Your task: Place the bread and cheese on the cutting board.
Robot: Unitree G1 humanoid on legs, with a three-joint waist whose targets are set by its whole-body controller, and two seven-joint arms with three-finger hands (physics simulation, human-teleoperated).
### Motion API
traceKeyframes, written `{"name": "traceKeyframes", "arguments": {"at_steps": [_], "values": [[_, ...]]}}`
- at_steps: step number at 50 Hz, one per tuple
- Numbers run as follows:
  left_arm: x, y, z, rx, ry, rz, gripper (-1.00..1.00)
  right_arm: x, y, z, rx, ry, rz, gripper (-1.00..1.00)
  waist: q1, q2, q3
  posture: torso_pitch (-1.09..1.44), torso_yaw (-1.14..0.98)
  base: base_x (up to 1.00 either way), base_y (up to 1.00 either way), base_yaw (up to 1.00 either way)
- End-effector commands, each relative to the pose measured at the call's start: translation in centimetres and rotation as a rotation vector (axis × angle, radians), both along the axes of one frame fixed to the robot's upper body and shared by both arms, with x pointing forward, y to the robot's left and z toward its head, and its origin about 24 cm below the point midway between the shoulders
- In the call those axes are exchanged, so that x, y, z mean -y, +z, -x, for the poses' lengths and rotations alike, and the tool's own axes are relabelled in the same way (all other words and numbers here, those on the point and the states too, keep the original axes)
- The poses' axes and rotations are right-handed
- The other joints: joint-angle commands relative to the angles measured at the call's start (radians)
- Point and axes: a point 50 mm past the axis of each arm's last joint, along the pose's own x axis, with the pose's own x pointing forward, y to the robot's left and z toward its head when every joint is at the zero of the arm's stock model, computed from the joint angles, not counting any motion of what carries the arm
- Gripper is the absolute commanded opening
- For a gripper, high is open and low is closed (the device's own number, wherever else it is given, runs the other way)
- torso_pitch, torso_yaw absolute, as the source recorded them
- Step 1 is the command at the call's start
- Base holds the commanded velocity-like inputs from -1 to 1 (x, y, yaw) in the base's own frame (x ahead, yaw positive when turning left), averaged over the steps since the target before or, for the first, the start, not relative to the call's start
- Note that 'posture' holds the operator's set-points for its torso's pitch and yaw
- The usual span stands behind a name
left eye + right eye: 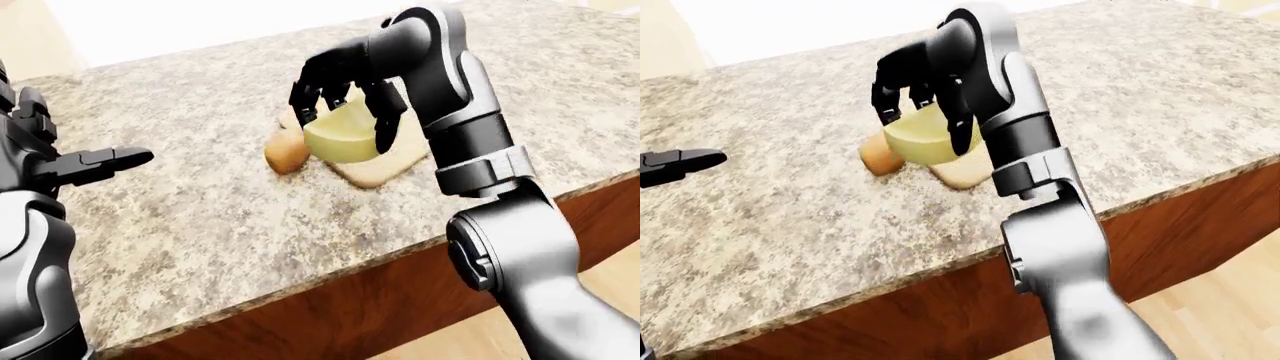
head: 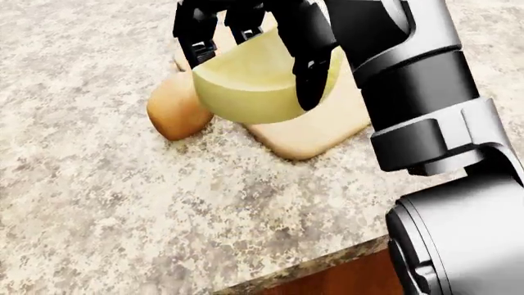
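A pale yellow cheese wedge [image 2: 246,83] is tilted over the left end of the tan cutting board [image 2: 319,132]. My right hand [image 2: 250,74] reaches down from above, with its black fingers [image 2: 195,49] closed round the wedge on both sides. A brown bread roll [image 2: 174,110] lies on the counter against the board's left edge, partly under the cheese. My left hand [image 1: 105,160] hovers open and empty over the counter at the left of the left-eye view, well apart from the bread.
The speckled granite counter [image 1: 200,225] runs across all views. Its near edge, with a brown wooden face [image 1: 350,307] below, crosses the bottom of the eye views. My right forearm [image 1: 470,127] hides the board's right part.
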Motion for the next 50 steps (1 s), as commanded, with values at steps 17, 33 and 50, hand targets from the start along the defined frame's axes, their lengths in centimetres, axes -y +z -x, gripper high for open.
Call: {"name": "traceKeyframes", "arguments": {"at_steps": [17, 33, 50], "values": [[0.0, 2.0, 0.7, 0.085, 0.009, -0.04, 1.0, 3.1, 2.6, -3.0, 0.213, -0.172, -0.116, -1.0, 0.007, 0.003, -0.029, 0.0, 0.0, 0.0, 0.0, 0.0], [0.0, 1.9, 0.6, 0.081, 0.007, -0.039, 1.0, 4.8, 1.4, -4.3, 0.282, -0.319, -0.179, -1.0, 0.022, -0.01, -0.028, 0.0, 0.0, 0.0, 0.0, 0.0], [0.0, 1.5, 0.8, 0.076, 0.009, -0.036, 1.0, 7.5, 0.4, -5.3, 0.393, -0.465, -0.188, -1.0, 0.038, -0.023, -0.028, 0.0, 0.0, 0.0, 0.0, 0.0]]}}
